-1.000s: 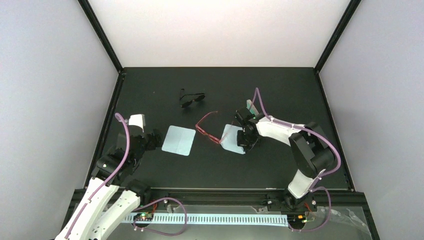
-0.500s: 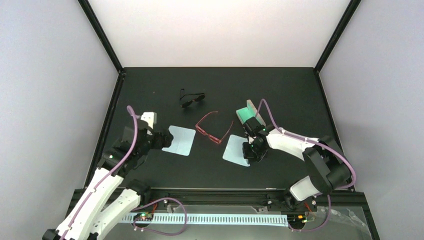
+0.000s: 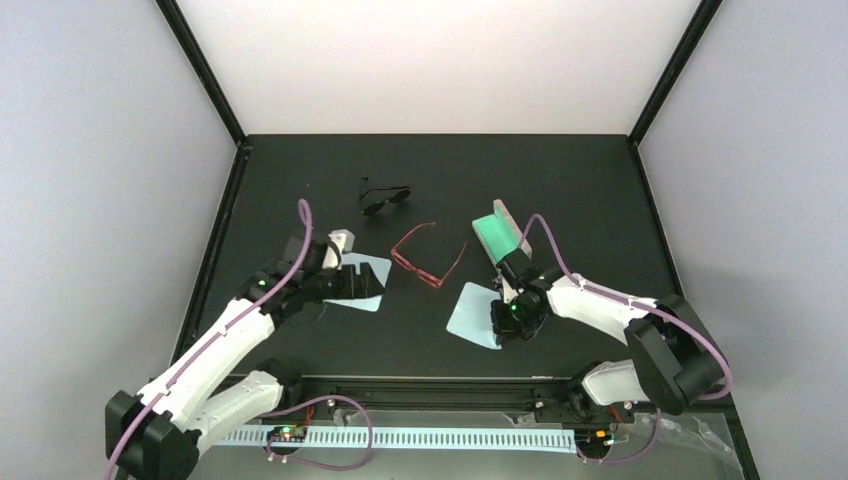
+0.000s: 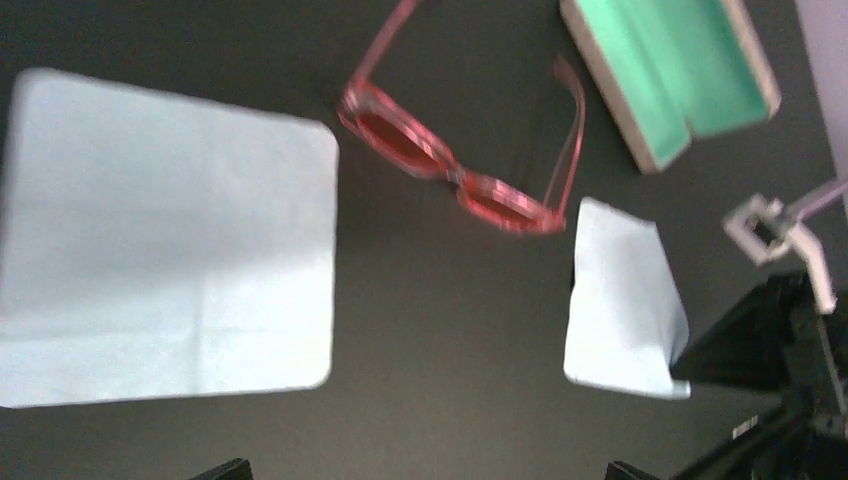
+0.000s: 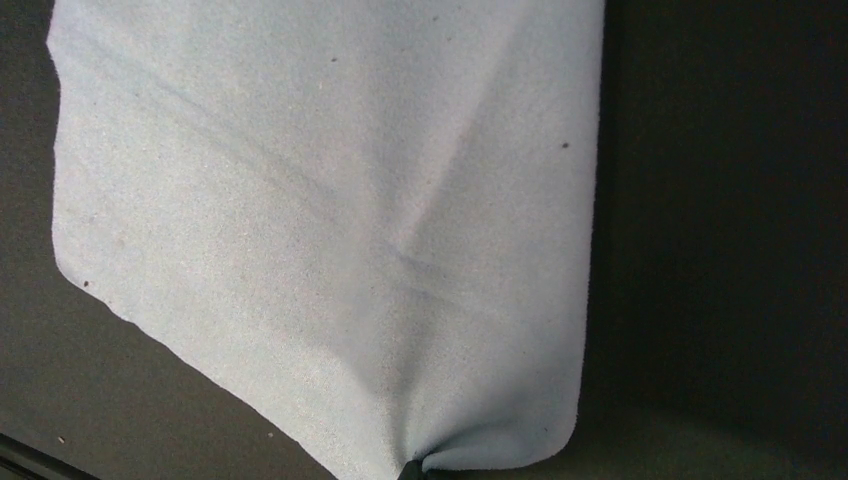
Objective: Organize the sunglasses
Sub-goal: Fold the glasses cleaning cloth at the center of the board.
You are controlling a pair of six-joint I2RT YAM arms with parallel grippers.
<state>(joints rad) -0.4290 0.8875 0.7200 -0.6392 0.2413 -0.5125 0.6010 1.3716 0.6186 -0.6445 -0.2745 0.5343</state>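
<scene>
I see the sunglasses (image 3: 428, 256) lying just left of centre in the overhead view, on the black table (image 3: 560, 180). Their red frame faces the lower left and both arms are unfolded toward the upper right. No gripper touches them. In the left wrist view they sit in the upper middle (image 4: 460, 175), slightly blurred.

They lie between two pale blue cloths. The left cloth (image 3: 372, 272) lies flat just beside them. My left gripper (image 3: 355, 282) hangs over that cloth with its jaws spread wide and nothing between them.

The right cloth (image 3: 475, 313) sits lower right of the sunglasses. My right gripper (image 3: 503, 322) is clenched on that cloth's edge. In the right wrist view the fabric (image 5: 330, 230) puckers into the pinch at the bottom of the frame.

An open glasses case (image 3: 497, 237) with a green lining lies just right of the sunglasses. A pair of black sunglasses (image 3: 384, 197) rests further up, apart from everything else.
</scene>
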